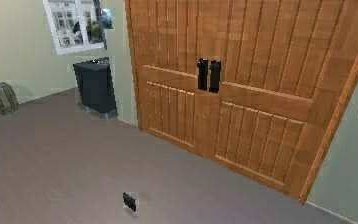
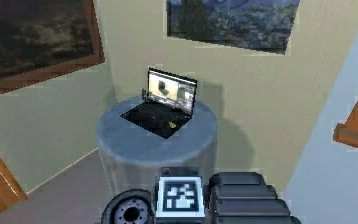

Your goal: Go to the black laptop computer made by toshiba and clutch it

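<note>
A black laptop [image 2: 163,104] stands with its lid up and screen lit on a round grey table [image 2: 137,150] in a corner, in the arm side view. At that view's bottom edge sits a white square with a black mark [image 2: 180,196]. Left of it is the gripper's dark rounded body [image 2: 127,211], below the table's front edge. To the mark's right lies the arm's dark ribbed bulk [image 2: 249,200]. I can't make out the gripper's far end, so I cannot tell whether it holds anything.
Two framed pictures [image 2: 237,22] hang on the walls behind the table. The forward view has a wide wooden double door [image 1: 237,80] with black handles, a dark bin [image 1: 95,86] under a window [image 1: 77,22], and a small dark object [image 1: 129,202] on the grey floor.
</note>
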